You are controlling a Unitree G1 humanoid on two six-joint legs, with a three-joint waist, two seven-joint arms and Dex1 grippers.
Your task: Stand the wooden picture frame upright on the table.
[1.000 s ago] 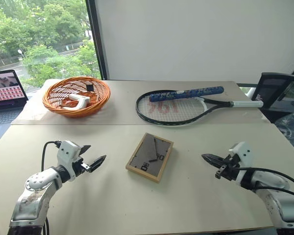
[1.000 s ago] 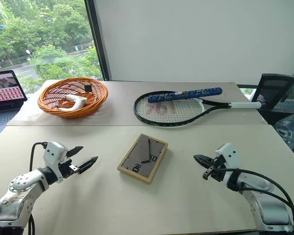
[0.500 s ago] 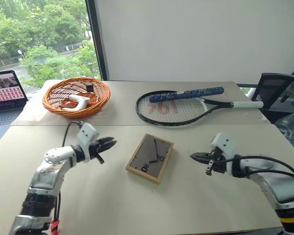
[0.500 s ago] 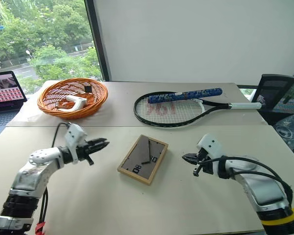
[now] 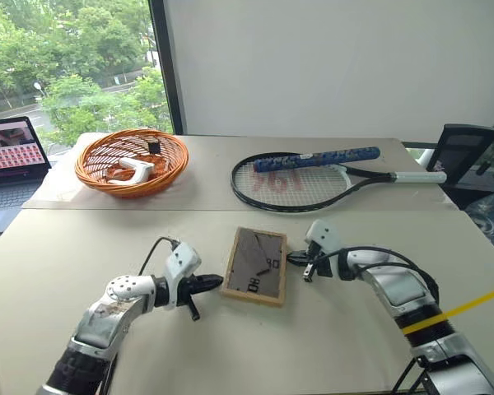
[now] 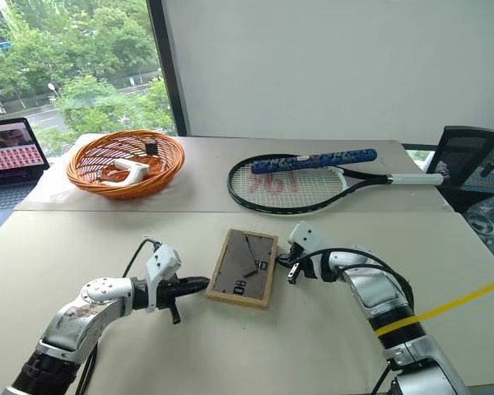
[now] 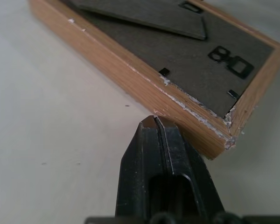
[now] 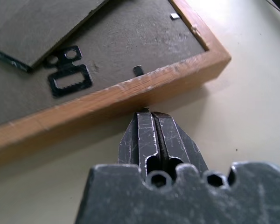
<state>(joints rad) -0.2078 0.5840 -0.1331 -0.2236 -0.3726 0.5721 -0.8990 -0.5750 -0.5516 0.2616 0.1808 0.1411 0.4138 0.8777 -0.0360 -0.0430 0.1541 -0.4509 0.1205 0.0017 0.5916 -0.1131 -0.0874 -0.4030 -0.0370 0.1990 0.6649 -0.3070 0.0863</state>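
Lying flat, back panel up, on the table [image 5: 82,271] at lower centre of the head views: the frame [image 5: 256,265], grey-brown back showing black markings and a folded stand. Closing in from lower left, the left gripper [image 5: 216,281], fingers pressed together with nothing between them, tip at or just short of the frame's left edge near its near corner. Seen along the left wrist view, those shut fingers [image 7: 155,154] nearly touching the chipped wooden side of the frame [image 7: 144,81]; contact hard to tell. Reaching in from the right, the right gripper [image 5: 292,257], likewise fully closed and empty, tip right at the frame's right edge. Seen along the right wrist view, its fingertips [image 8: 149,122] just meeting the wood rail, beside a small sawtooth hanger [image 8: 69,78] on the back panel. Frame thus pinched between two shut tips, one on each long side, not lifted.

Beyond the seam, at upper centre, a tennis racket [image 5: 292,184] with a blue-wrapped tube [image 5: 316,158] laid across its head. At upper left, an orange wicker basket [image 5: 95,177] holding a white object [image 5: 135,168]. Farther left, at the edge, a laptop [image 5: 11,156] with its screen lit. At far right, a dark chair [image 5: 461,152].
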